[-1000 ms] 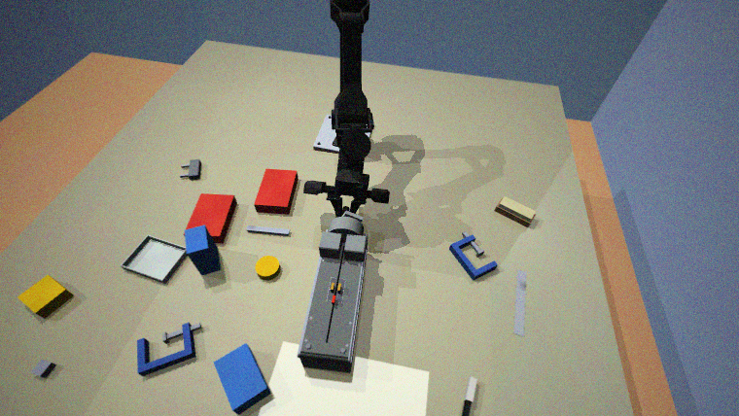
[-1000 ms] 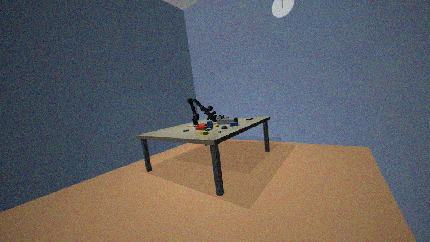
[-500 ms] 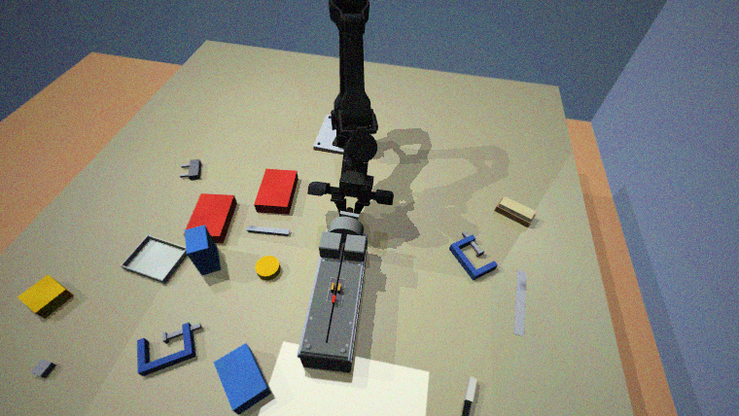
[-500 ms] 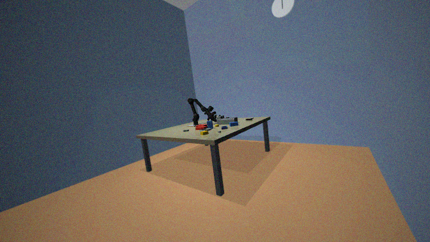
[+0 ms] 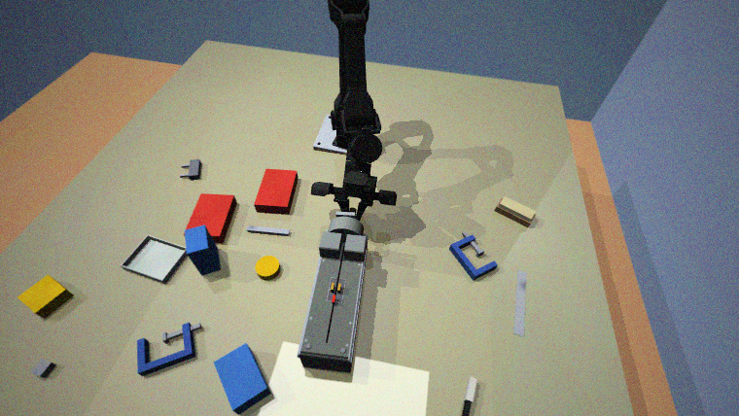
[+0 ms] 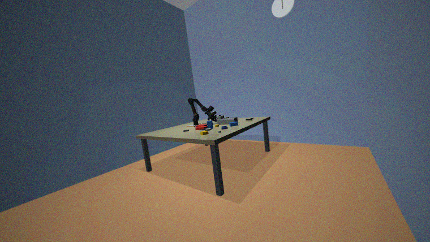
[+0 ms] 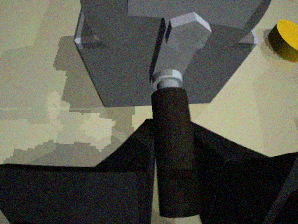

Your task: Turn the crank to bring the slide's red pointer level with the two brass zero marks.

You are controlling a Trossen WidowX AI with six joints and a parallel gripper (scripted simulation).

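Observation:
The grey machine (image 5: 347, 320) (image 6: 226, 121) (image 7: 115, 75) has a long slot along its top. The red pointer (image 5: 334, 298) sits in the slot, a little off the two brass zero marks (image 5: 335, 287), on the side away from the crank and the arm. My gripper (image 5: 353, 210) (image 7: 164, 125) is at the machine's crank end, shut on the dark crank handle (image 7: 173, 160). The grey crank arm (image 7: 186, 37) shows in the wrist view just beyond the handle. In the top view the fingers and the housing hide the handle.
A yellow disc (image 5: 266, 266) (image 7: 286, 41) and a grey bar (image 5: 268, 230) lie left of the machine. Beyond them are two red blocks (image 5: 276, 190) (image 5: 210, 216) and a tall blue block (image 5: 202, 249). A blue clamp (image 5: 472, 257) lies to the right. A white sheet (image 5: 393, 387) lies at the machine's far end.

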